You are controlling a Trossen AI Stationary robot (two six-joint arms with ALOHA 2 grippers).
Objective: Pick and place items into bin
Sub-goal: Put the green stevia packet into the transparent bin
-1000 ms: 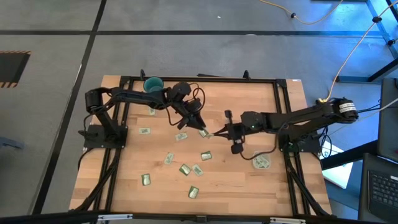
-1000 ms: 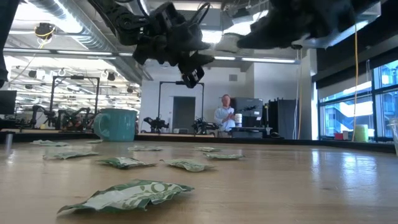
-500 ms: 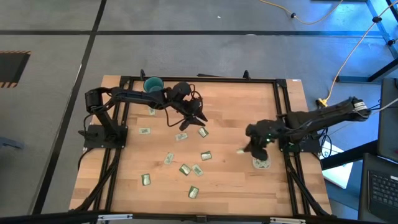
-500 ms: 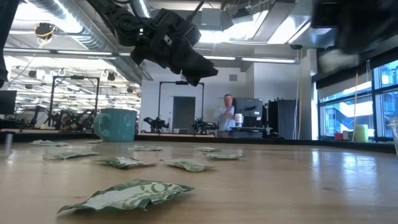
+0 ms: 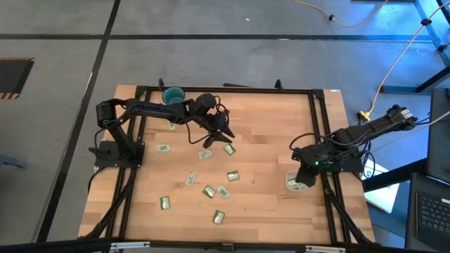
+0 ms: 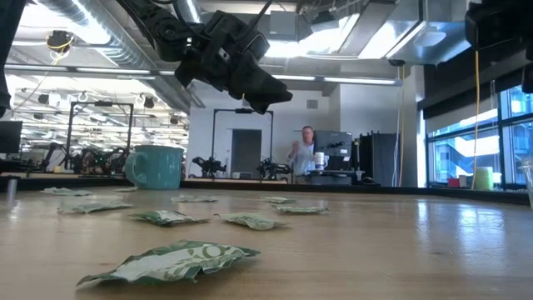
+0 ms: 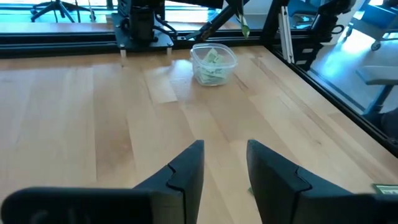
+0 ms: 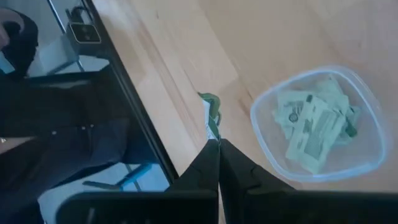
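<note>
Teal mug [image 5: 172, 95] at bench [image 5: 267, 204] far-left corner. Left claw [image 7: 225, 163] hovering mid-bench, fingers apart, holding nothing. Loose packets [image 5: 209, 191] scattered on bench below it. Right claw [image 8: 219, 148] clamped on one green packet [image 8: 211, 118], just beside clear bin [image 8: 318, 121] near right edge; more packets inside bin.

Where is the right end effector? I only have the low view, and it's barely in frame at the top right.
Observer: The right end effector is shut on a green packet, just beside the clear bin, near the table's right edge.
Operator: Is anything in the bin?
Observer: Yes, several green packets lie inside it.
Operator: And the left end effector?
Observer: The left end effector is open and empty, above the middle of the table, close to a loose packet.
</note>
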